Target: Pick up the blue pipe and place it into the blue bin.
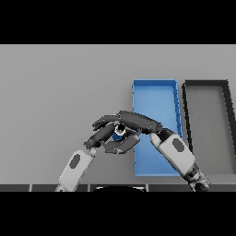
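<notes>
Two white and grey forearms rise from the lower edge of the frame and meet just below its centre. Coming from the lower left, the left hand (102,130) lies with its dark fingers reaching rightward toward the other hand; whether they curl or merely rest relaxed I cannot tell. From the lower right, the right hand (133,121) has its fingers and thumb still open on either side of the blue pipe (118,133), of which only a small blue body and a pale end show between the dark fingers.

That pipe sits just left of the blue bin (154,90), whose near left wall runs right beside the clasped hands; the right forearm crosses over the bin's lower half. Just beside the bin on the right stands a dark grey bin (206,84), nearly touching it.

Risk, as I judge it: the two hands crowd one another, so the left fingers could knock the pipe loose as it lifts. A low carry could catch the bin's left wall, or too long a swing could put the pipe in the dark bin.

Beyond everything spreads the flat grey table (60,78), reaching the frame's upper edge; no room shows past it.
</notes>
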{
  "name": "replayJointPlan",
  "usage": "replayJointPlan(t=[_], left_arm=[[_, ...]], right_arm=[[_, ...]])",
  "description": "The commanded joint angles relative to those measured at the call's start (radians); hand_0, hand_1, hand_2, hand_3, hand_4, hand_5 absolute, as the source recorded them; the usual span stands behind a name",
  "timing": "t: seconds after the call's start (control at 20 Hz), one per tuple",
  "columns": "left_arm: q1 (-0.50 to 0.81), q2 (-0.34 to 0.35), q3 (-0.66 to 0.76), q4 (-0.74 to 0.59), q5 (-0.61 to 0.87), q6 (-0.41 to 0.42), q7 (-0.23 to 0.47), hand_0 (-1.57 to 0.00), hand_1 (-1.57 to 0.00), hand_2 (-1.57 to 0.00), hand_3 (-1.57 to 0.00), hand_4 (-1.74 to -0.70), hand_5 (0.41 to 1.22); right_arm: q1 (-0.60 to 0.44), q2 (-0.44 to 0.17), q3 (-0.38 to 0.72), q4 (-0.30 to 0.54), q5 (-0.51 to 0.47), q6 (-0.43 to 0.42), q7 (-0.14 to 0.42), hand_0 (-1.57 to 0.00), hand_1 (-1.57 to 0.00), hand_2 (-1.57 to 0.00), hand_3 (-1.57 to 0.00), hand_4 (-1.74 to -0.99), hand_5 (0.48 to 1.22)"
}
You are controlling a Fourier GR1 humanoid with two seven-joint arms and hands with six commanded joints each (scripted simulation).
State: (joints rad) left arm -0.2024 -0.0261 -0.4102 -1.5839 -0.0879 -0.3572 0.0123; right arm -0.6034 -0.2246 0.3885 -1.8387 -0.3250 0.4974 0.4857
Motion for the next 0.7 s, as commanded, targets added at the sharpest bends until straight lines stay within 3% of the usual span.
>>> replayJointPlan(t=[0.0, 0.15, 0.2, 0.25, 0.4, 0.65], left_arm=[[0.008, 0.000, -0.010, -0.003, -0.017, 0.001, 0.004, -1.57, -1.57, -1.57, -1.57, -1.59, 1.221], [0.009, -0.010, -0.001, -0.006, -0.023, 0.006, 0.024, -1.57, -1.57, -1.57, -1.51, -1.66, 1.221], [0.009, -0.017, 0.013, -0.007, -0.004, -0.009, 0.028, -1.57, -1.57, -1.57, -1.52, -1.68, 1.221], [0.019, -0.030, 0.015, -0.001, 0.006, -0.019, 0.020, -1.57, -1.57, -1.57, -1.53, -1.69, 1.221], [0.027, -0.044, 0.025, -0.014, 0.012, -0.049, 0.035, -1.57, -1.57, -1.57, -1.46, -1.71, 1.221], [0.023, -0.066, 0.054, -0.006, -0.031, -0.070, 0.022, -1.57, -1.57, -1.57, -1.43, -1.73, 1.221]], right_arm=[[-0.012, 0.016, 0.006, 0.011, 0.007, -0.006, 0.000, -0.70, -0.70, -0.74, -0.60, -1.406, 0.500], [-0.017, 0.029, 0.009, 0.025, -0.019, -0.010, -0.009, -1.13, -1.13, -1.15, -0.95, -1.551, 0.596], [-0.011, 0.034, 0.012, 0.024, -0.022, -0.026, -0.025, -1.22, -1.22, -1.23, -1.02, -1.581, 0.650], [-0.014, 0.046, 0.021, 0.035, -0.023, -0.035, -0.045, -1.29, -1.29, -1.30, -1.10, -1.606, 0.765], [-0.017, 0.020, 0.048, 0.033, -0.035, -0.047, -0.107, -1.43, -1.43, -1.43, -1.30, -1.665, 0.987], [-0.019, -0.004, 0.092, 0.032, -0.024, -0.101, -0.193, -1.52, -1.52, -1.53, -1.48, -1.716, 1.144]])
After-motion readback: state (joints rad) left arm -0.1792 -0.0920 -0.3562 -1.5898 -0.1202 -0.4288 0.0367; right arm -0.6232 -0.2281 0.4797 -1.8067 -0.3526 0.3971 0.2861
